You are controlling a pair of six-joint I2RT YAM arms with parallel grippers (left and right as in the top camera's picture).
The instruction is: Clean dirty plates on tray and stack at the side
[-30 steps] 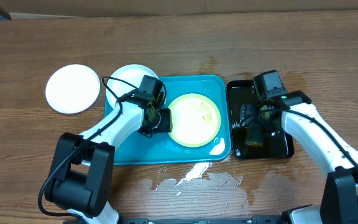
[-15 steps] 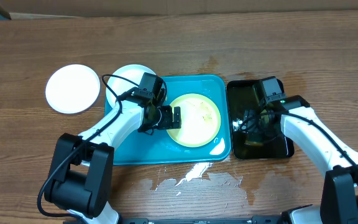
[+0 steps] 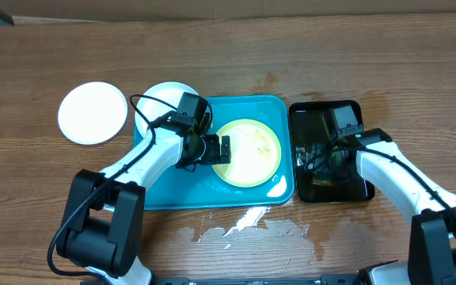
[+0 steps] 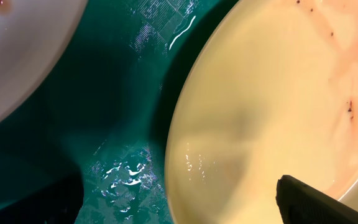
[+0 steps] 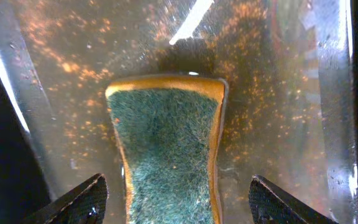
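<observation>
A pale yellow-green plate with brown smears lies on the turquoise tray. My left gripper is open at the plate's left rim. In the left wrist view one finger hangs over the plate and the other sits over the wet tray. One white plate rests at the tray's far left corner. Another white plate lies on the table to the left. My right gripper is open astride a green sponge, with a gap on each side.
The sponge lies in a narrow black tray holding brownish water, right of the turquoise tray. A puddle of spilled water spreads on the wooden table in front of the trays.
My left gripper has opened at the plate's rim, and the plate stays put. My right gripper has shifted a little over the black tray and narrowed slightly round the sponge.
</observation>
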